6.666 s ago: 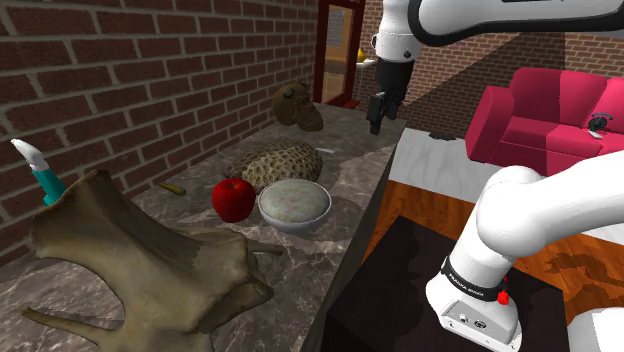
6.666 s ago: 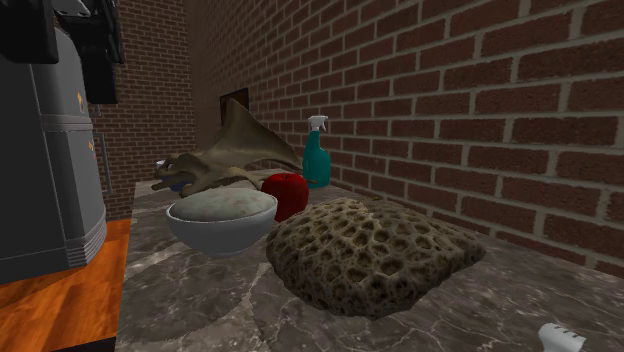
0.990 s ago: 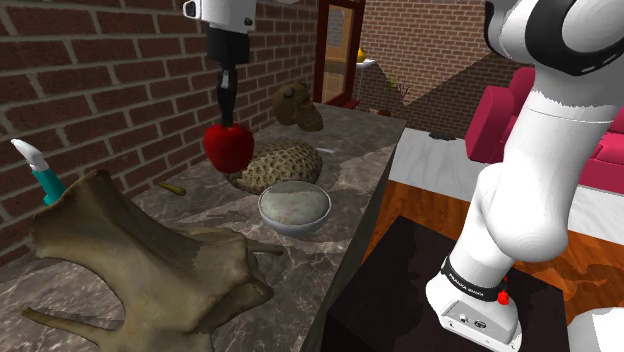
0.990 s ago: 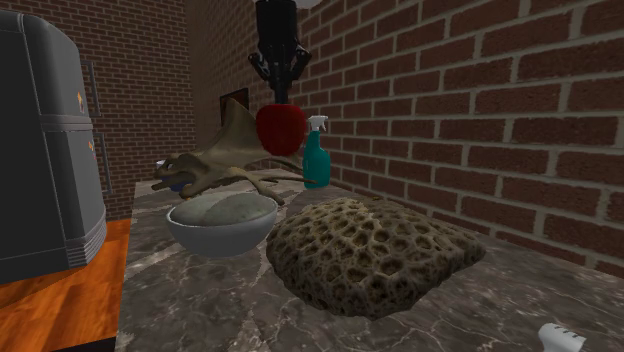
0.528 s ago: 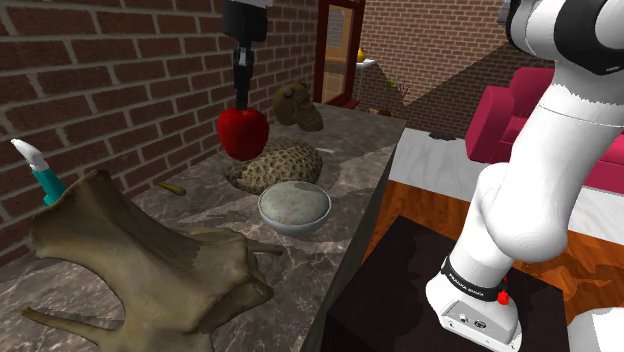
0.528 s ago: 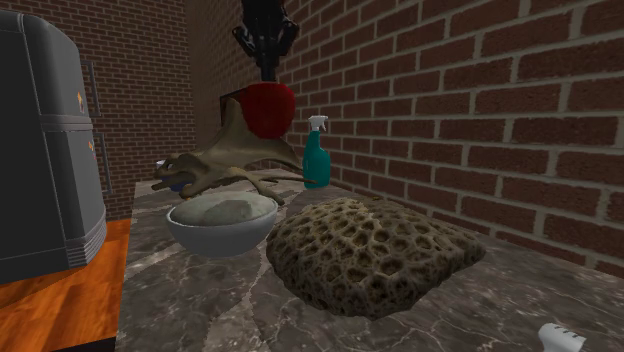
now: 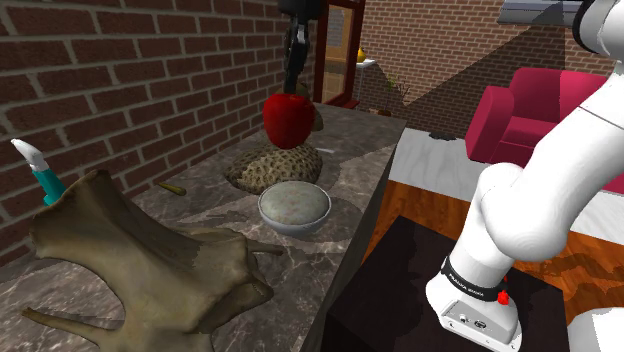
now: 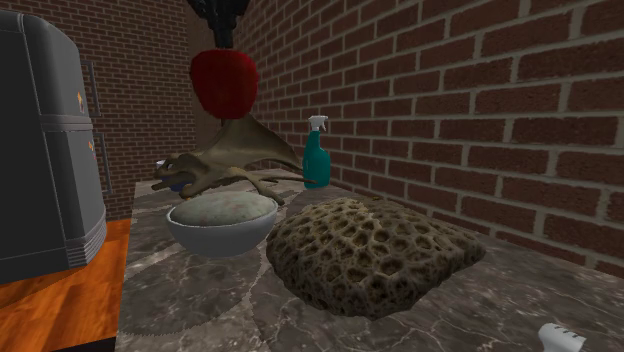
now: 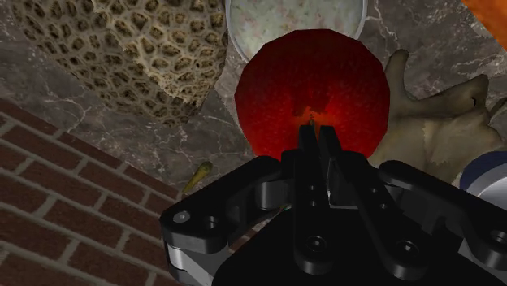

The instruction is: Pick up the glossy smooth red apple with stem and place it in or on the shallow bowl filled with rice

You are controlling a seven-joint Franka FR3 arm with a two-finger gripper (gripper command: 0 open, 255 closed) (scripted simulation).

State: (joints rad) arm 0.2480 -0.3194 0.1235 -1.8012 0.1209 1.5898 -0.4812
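Brick wall (image 7: 120, 80) is running behind a long marbled stone counter (image 7: 345, 180). Pink sofa (image 7: 540, 110) is sitting across a wood floor (image 7: 430, 210). Big bone-like piece (image 7: 140, 260), porous brown lump (image 7: 275, 165) and rice bowl (image 7: 292, 226) are lying on the counter. Gripper (image 9: 318, 134) is clamping the red apple (image 7: 289, 120) at its top, holding it in the air above lump and bowl.

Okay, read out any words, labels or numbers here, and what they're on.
No text here is legible.
On the black band near the arm's base: pale lettering, too small to read.
On the grey appliance: a small orange mark, too small to read.
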